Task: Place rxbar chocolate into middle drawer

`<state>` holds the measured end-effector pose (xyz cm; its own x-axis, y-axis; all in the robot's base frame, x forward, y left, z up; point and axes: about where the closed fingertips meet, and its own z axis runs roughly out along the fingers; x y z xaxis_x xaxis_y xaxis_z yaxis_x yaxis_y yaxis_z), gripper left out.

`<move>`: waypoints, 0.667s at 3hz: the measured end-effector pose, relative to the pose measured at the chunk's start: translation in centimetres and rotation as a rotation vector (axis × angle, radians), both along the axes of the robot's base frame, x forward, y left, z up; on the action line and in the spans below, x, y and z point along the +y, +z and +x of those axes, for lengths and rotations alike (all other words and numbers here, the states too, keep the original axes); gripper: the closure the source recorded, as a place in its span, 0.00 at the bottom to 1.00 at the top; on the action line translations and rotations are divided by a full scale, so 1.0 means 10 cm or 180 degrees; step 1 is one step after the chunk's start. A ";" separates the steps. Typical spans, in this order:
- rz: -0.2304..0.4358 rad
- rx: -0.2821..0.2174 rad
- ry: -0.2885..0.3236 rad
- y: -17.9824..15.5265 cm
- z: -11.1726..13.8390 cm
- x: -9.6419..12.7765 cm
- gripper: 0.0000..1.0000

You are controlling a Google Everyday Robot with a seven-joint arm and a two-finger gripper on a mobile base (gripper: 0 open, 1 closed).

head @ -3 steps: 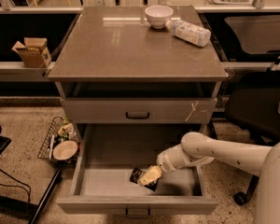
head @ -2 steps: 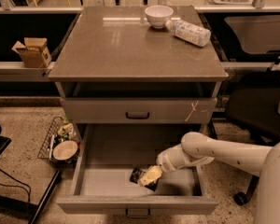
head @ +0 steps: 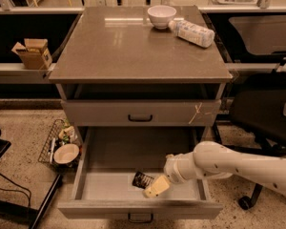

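Note:
The middle drawer [head: 105,189] is pulled wide open at the bottom of the grey cabinet, with a pale grey inside and a plain front with a small dark handle [head: 140,217]. The rxbar chocolate [head: 141,179], a small dark wrapper, sits tilted inside the drawer near its front middle. My gripper [head: 155,187] reaches down into the drawer from the right on a white arm [head: 229,163]. Its pale tip is right against the bar's right side. It is open and does not hold the bar.
The shut drawer front [head: 140,112] above has a pale scratch mark at its right. A white bowl [head: 161,16] and a lying white bottle [head: 193,32] are on the cabinet top. A cardboard box [head: 33,53] and a wire basket [head: 62,149] are left; a black chair [head: 262,109] is right.

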<state>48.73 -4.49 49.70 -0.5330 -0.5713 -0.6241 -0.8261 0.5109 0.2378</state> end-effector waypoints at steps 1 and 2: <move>-0.0085 -0.0300 -0.0026 0.56 -0.14 -0.31 0.00; -0.0147 -0.0410 0.0077 1.11 -0.30 -0.71 0.00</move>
